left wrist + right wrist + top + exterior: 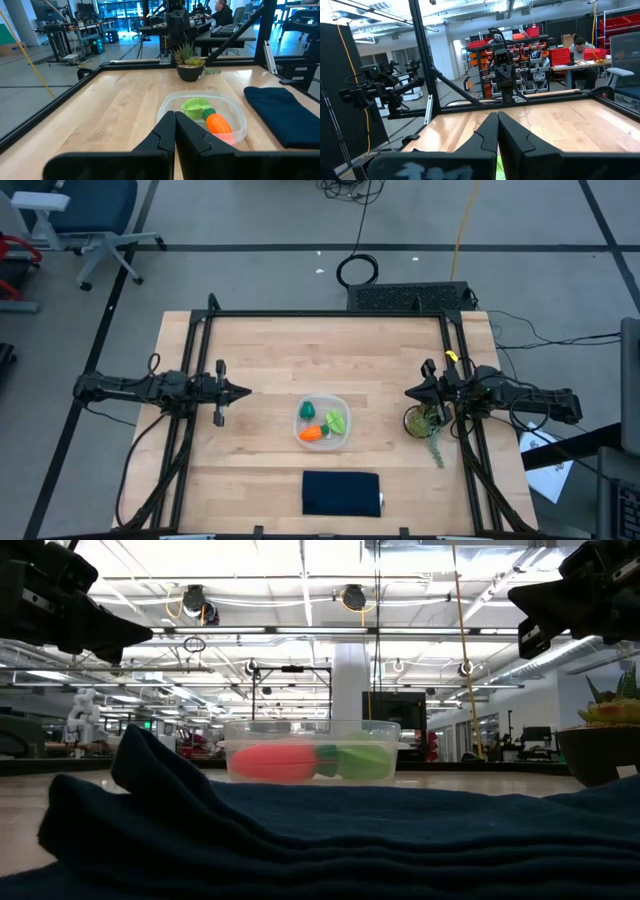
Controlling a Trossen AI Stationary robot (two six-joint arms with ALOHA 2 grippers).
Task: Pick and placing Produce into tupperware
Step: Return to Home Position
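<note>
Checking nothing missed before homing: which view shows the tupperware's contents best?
The high view: it looks straight down into the tupperware, with carrot, leafy piece and dark green piece distinct. The left wrist view shows them obliquely, overlapping; the low view only sidelong through the wall; the right wrist view only a sliver of bright green.

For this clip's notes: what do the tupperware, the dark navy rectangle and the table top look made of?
Tupperware: thin translucent plastic, slightly glossy; the toy foods show through its wall.
Navy rectangle: matte fabric, likely a folded cloth; the low view shows soft folds.
Table top: light wood with a smooth finish; grain and plank strips show.
</note>
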